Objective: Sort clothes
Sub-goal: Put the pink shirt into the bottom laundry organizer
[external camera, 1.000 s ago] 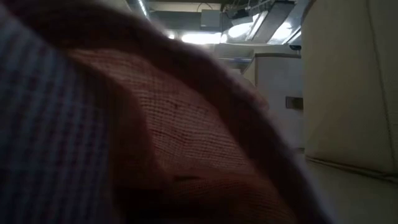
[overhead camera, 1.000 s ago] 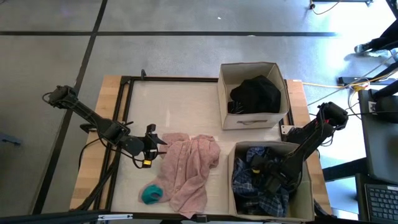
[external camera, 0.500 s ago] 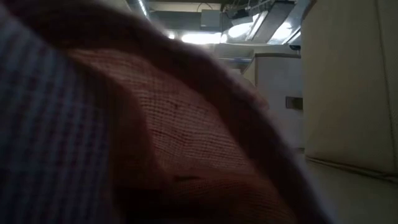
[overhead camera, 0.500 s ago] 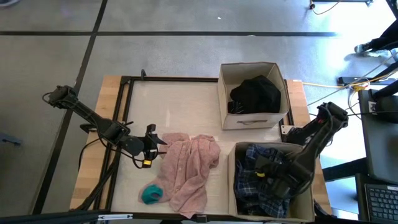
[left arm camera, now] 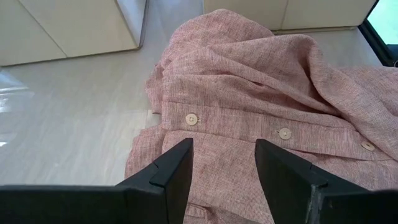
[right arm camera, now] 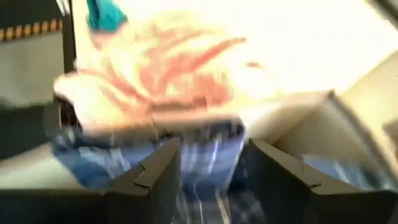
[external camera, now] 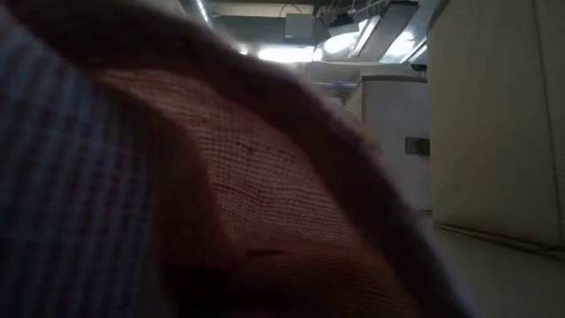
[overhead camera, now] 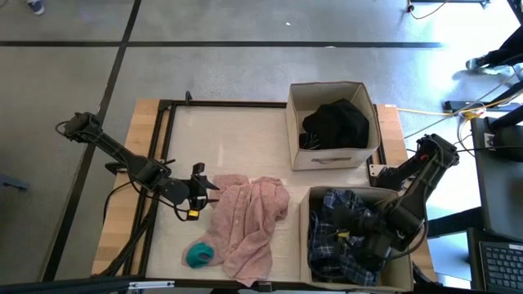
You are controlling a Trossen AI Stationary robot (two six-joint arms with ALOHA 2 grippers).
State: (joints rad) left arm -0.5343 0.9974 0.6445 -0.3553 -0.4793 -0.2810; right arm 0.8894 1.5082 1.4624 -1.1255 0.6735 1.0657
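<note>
A large pink shirt (overhead camera: 249, 220) lies crumpled on the table's near middle and fills the low view (external camera: 265, 221). A small teal piece (overhead camera: 198, 254) lies at its near left corner. My left gripper (overhead camera: 204, 188) is open. Its fingers stand over the shirt's buttoned edge (left arm camera: 261, 130) at the shirt's left side. A blue-white plaid garment (overhead camera: 335, 245) lies in the near right box (overhead camera: 304, 237). My right gripper (overhead camera: 353, 231) is open over it (right arm camera: 211, 155). A black garment (overhead camera: 337, 122) lies in the far box (overhead camera: 327, 88).
The two beige cardboard boxes stand side by side along the table's right side. A black frame rail (overhead camera: 163, 147) runs along the table's left and far edges. Bare white table (overhead camera: 229, 139) lies at the far left, behind the pink shirt.
My right gripper has risen over the near right box, still open. The plaid garment in the box shows more of itself than before.
</note>
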